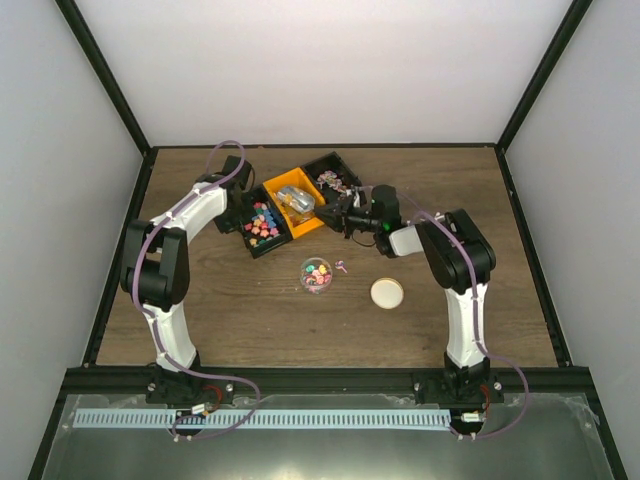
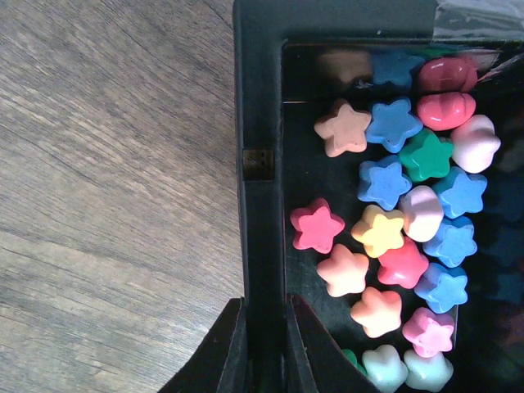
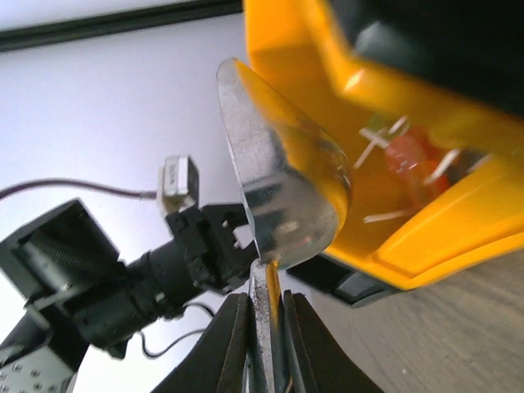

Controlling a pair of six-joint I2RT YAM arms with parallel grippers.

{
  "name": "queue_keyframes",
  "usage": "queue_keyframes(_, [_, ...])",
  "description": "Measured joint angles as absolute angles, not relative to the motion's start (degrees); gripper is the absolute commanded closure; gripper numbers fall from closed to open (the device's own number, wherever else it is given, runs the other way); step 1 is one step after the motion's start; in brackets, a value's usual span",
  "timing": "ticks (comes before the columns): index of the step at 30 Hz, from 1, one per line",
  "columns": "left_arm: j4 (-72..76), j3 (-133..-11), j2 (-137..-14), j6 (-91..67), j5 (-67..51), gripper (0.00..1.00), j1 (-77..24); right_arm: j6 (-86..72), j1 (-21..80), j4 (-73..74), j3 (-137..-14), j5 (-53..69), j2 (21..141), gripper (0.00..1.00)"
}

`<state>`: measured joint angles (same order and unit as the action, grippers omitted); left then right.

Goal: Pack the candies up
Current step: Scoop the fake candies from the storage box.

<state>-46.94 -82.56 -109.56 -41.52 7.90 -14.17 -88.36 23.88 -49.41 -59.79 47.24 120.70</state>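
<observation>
Since the candies [image 2: 379,229] are small, hard-looking stars and drops, light and smooth, I judge they'd roll and slip out of a pinch. Better to scoop a batch than take them one at a time. Most lie loose in the black tray [image 2: 260,106], packed against its right side. A few sit in the jar [image 1: 304,276] mid-desk, and one stray pink piece [image 1: 342,266] lies just beside it. More pieces, wrapped-looking, are in the far black tray [image 1: 320,159].

My left jaws are nearly closed, pinched across the near wall of the black tray, one finger inside and one outside. My right jaws are closed tight on the thin handle of the metal scoop [image 3: 278,188], its bowl up against the orange bin [image 3: 426,237] between the two trays. The lid [image 1: 387,292] rests on the desk [image 2: 106,205], apart from the jar, so the jar is open.

Can't tell if the scoop carries anything, since the wrist view shows only its back. The orange bin's contents are blurred. The right edge of the black tray is dark and cut off. The candies in the jar are too small to count from above.
</observation>
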Motion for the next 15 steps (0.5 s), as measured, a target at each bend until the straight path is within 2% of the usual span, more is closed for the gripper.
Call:
queue_keyframes(7, [-47.0,-82.6,-109.6,-41.5,7.9,0.96,-14.1,-85.7,25.2,-47.2,-59.2,53.5,117.2,0.99])
queue_keyframes(15, [-47.0,-82.6,-109.6,-41.5,7.7,0.96,-14.1,-83.4,25.4,-44.3,-56.1,55.4,114.7,0.99])
